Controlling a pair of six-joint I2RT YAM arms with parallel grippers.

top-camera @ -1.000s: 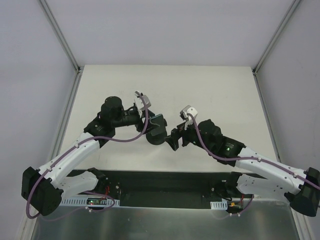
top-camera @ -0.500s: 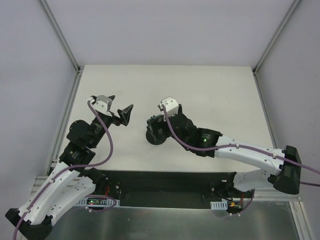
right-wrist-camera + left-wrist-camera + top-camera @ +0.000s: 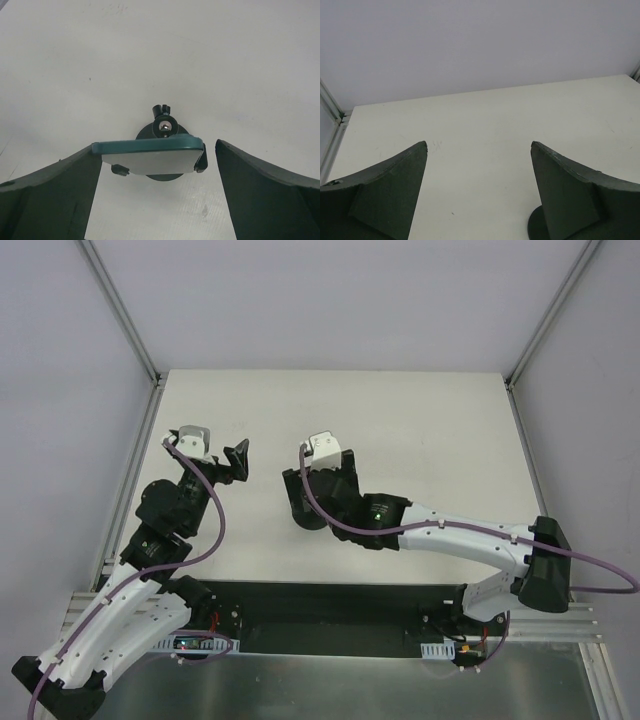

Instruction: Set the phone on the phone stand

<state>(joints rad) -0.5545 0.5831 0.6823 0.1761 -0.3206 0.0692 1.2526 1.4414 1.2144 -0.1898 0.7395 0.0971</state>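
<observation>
The phone [image 3: 150,156], a thin slab with a teal edge and a glossy screen, lies tilted on the forked bracket of the phone stand [image 3: 164,125]. The stand's round black base shows behind it. My right gripper [image 3: 157,145] is open around the phone: its left finger is at the phone's left edge and its right finger stands apart from it. In the top view the right gripper [image 3: 302,490] hangs over the stand's base [image 3: 303,519] and hides the phone. My left gripper [image 3: 238,460] is open and empty to the left of the stand. In its wrist view [image 3: 478,145] the base [image 3: 534,228] shows at the bottom right.
The white table [image 3: 420,430] is walled by a metal frame with pale panels at the left edge [image 3: 150,410], at the right edge [image 3: 520,410] and at the back. The arms' bases stand on the black rail [image 3: 330,605] at the near edge.
The left gripper let go of the phone at the stand and drew back to the left, open. The right gripper moved left from beside the stand to over it.
</observation>
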